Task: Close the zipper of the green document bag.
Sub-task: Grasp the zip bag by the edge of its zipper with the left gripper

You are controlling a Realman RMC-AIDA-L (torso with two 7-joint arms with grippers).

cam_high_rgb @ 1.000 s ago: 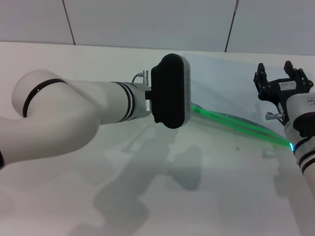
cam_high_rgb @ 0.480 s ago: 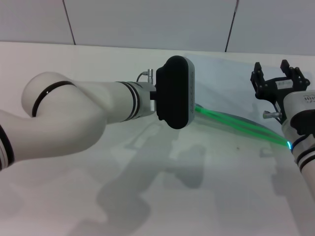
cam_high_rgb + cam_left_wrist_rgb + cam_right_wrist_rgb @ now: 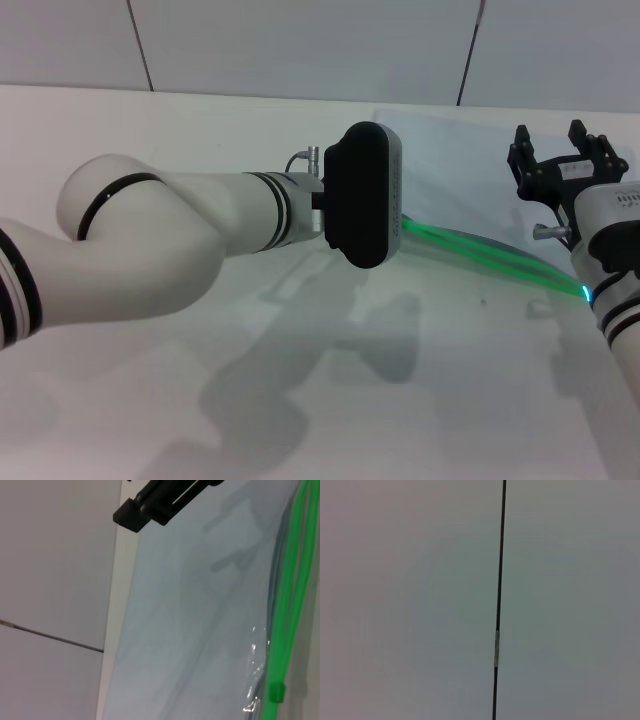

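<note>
In the head view the green document bag (image 3: 455, 165) lies flat on the white surface (image 3: 330, 400) toward the robot's right, its zipper (image 3: 490, 258) running along the near long edge as a bright green strip. The left arm reaches across the middle, and its black wrist housing hides the left tool and the left end of the strip, so whether that tool is apart or together cannot be told here. The right tool (image 3: 556, 150) hangs raised over the bag's right end, fingers pointing up and spread apart, gripping nothing. In the left wrist view the translucent pouch (image 3: 200, 610) fills most of the picture, with the green strip (image 3: 292, 590) down one edge and a small green slider (image 3: 276, 692) sitting on it. The two green tracks appear to part along much of the strip beyond the slider, which suggests the bag remains largely unzipped. The left tool's own fingers do not show; the dark fingers (image 3: 160, 502) farther off seem to belong to the other arm. The right wrist view shows only a plain wall with one dark seam (image 3: 498, 600). Judged from this, neither bag nor slider is yet gripped, and the whole pull is still to do.
</note>
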